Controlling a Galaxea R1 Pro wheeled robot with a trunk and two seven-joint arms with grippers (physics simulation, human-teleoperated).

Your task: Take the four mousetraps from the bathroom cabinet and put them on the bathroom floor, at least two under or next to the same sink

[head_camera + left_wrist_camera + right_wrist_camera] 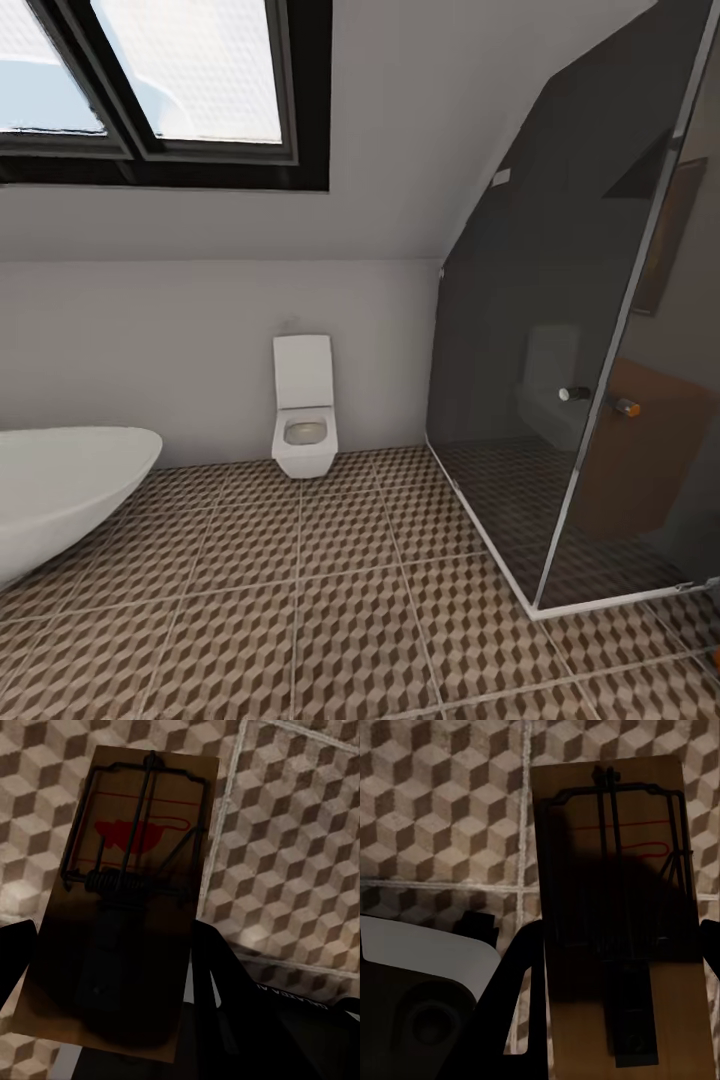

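In the left wrist view, a mousetrap [124, 907] lies lengthwise between the dark jaws of the left gripper [112, 1005]. It is a flat brown wooden slab with a dark wire bar and a spring across its middle, and a red mark is printed on the wood near its far end. The near end of the slab sits deep between the jaws, and the far end sticks out beyond them, over the bathroom floor [300, 855]. The jaws are closed on this mousetrap. Past the slab the floor shows its pattern of small brown, tan and cream cubes, with pale grout lines.

In the right wrist view, the second mousetrap [622, 922] is held in the same way by the right gripper [619, 1020]. Its near end is between the jaws, which grip it, and its far end with the wire frame and a thin red line points away from them. The tiled floor [442, 817] is seen beyond it.

The head view looks over the same cube-patterned floor [330, 600] toward a white wall. A white toilet [304, 405] hangs on this wall, the rim of a white oval bathtub [60, 480] is at one side, and a dark glass shower enclosure [560, 380] stands at the other side. A dark-framed roof window [170, 90] is above.
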